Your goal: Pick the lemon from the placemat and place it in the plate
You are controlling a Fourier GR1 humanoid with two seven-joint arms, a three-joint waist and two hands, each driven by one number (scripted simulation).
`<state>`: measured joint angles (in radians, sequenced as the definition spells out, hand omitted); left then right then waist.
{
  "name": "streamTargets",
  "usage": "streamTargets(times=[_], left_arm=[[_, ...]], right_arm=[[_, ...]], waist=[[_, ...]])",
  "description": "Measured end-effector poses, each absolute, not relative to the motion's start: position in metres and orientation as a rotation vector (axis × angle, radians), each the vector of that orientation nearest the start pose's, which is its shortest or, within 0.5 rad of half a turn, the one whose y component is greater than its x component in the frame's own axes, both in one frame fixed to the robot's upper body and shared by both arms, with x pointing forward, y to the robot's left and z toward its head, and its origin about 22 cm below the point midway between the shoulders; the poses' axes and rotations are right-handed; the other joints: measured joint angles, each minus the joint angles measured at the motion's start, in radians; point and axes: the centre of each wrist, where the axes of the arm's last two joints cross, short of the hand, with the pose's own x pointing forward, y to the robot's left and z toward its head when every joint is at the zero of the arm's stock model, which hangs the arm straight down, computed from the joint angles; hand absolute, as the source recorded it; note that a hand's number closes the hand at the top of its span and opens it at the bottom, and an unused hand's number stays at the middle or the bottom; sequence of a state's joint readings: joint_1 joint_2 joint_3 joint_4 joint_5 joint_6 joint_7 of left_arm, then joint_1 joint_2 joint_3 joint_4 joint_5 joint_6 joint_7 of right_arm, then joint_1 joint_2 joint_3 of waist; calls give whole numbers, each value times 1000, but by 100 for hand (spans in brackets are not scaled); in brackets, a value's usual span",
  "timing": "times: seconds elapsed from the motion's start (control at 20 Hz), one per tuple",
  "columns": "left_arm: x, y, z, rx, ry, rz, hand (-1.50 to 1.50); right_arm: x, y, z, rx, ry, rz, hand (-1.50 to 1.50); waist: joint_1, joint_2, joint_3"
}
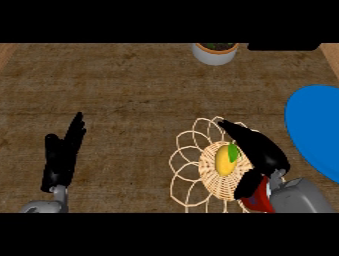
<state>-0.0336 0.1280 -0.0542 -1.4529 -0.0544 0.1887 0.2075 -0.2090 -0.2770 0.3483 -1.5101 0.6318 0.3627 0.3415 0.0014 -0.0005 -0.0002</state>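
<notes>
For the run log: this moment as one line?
phase: reach | right hand: open, beside lemon | lemon: on placemat | plate: right of placemat | left hand: open, resting

No writing, label, brand mark, number or sign can be read anywhere on the kitchen counter (128, 100). The blue plate (319, 135), the woven placemat (190, 165), the lemon (224, 161) and the white pot (215, 55) all show plain, unlettered surfaces.
</notes>
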Motion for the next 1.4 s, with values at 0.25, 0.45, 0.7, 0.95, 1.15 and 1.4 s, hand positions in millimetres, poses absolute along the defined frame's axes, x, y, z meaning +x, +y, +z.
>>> streamTargets(times=[0.25, 0.45, 0.7, 0.95, 1.15, 1.4], left_arm=[[248, 248, -8, 245, -1284, -31, 0], [247, 244, -11, 247, -1282, -29, 0], [247, 251, -15, 249, -1283, -34, 0], [251, 253, -15, 251, -1286, -26, 0], [250, 255, -15, 251, -1283, -30, 0], [250, 250, -15, 248, -1286, -31, 0]], right_arm=[[276, -191, 20, -433, -1097, 1224, -150], [283, -194, 16, -450, -1109, 1265, 150], [290, -196, 10, -495, -1172, 1297, 150], [287, -200, 12, -573, -1221, 1277, 150], [291, -210, 17, -702, -1264, 1183, 150], [310, -233, 27, -854, -1252, 1039, 150]], waist=[[1, -3, -4], [1, -5, -7], [1, -8, -12], [-1, -7, -10], [-1, -4, -5], [0, -1, -2]])
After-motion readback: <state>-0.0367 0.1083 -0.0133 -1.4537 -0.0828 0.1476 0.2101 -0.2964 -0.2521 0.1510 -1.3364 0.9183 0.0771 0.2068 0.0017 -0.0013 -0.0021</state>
